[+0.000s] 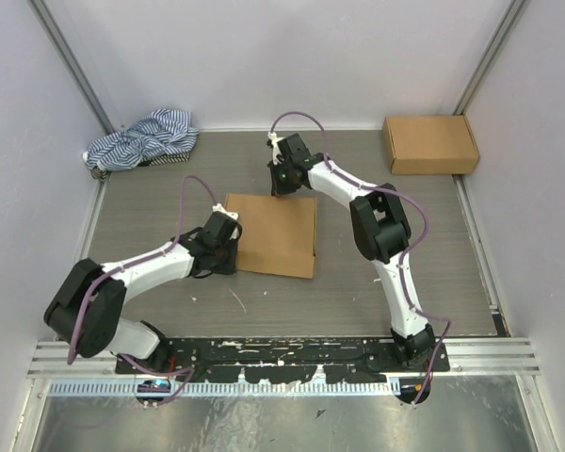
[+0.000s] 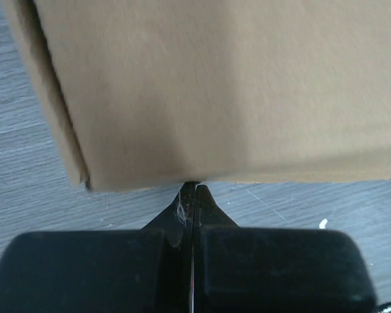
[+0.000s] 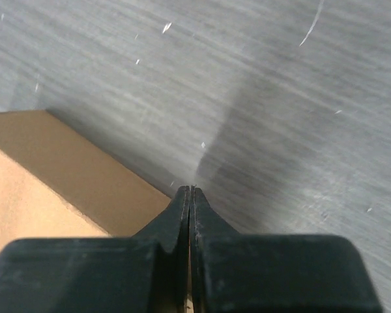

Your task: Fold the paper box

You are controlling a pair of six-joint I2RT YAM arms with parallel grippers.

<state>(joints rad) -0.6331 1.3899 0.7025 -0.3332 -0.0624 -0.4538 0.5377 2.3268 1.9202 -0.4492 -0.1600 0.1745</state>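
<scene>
The paper box [image 1: 275, 235] lies closed and flat in the middle of the table, a plain brown cardboard rectangle. My left gripper [image 1: 233, 233] is shut at the box's left edge. In the left wrist view its tips [image 2: 194, 187] meet the lower edge of the box [image 2: 221, 85], with nothing between the fingers. My right gripper [image 1: 282, 186] is shut at the box's far edge. Seen from the right wrist, its tips [image 3: 191, 190] hang over the grey table just beside the box's side wall [image 3: 85, 176], holding nothing.
A second brown cardboard box [image 1: 430, 143] sits at the back right corner. A blue-and-white striped cloth [image 1: 143, 139] is bunched at the back left. White walls and metal rails enclose the grey table [image 1: 151, 212].
</scene>
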